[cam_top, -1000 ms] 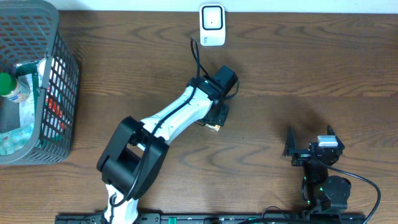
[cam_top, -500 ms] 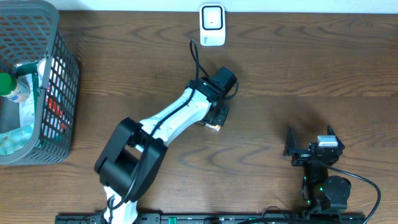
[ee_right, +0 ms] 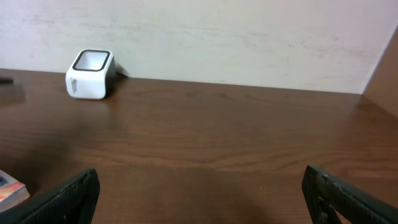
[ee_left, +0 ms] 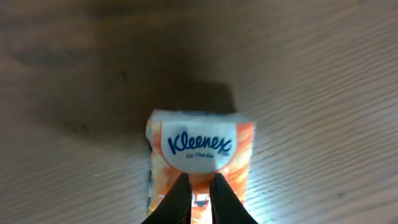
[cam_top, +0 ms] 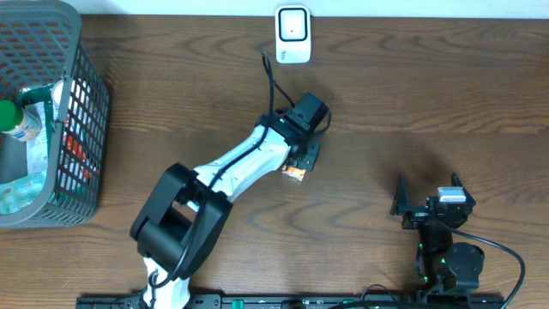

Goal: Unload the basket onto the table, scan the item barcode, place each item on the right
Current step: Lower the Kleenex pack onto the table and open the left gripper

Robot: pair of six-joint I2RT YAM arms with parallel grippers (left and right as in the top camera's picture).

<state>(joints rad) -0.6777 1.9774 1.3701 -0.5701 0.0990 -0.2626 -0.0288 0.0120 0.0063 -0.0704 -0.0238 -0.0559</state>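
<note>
Overhead view of a dark wooden table point(cam_top: 446, 94) with two robot arms. The left gripper point(cam_top: 300, 163) reaches to the middle of the table. Its two fingers point(ee_left: 180, 198) are drawn nearly together, pinching the near end of a small orange Kleenex tissue pack point(ee_left: 200, 146). A dark shadow lies on the wood just beyond the pack, so it seems to be raised a little off the table, though the blurred wrist view leaves that unsure. The pack's printed logo faces the wrist camera, and no barcode shows. A white barcode scanner point(cam_top: 292, 34) stands at the far edge of the table, straight beyond the pack and well apart from it. The right gripper point(cam_top: 427, 190) sits near the front right corner, jaws spread wide and holding nothing. A grey wire basket point(cam_top: 86, 112) with more items stands at the left edge. By the look of it the pick is done; carrying the pack to the scanner and turning its barcode toward the window remain
</note>
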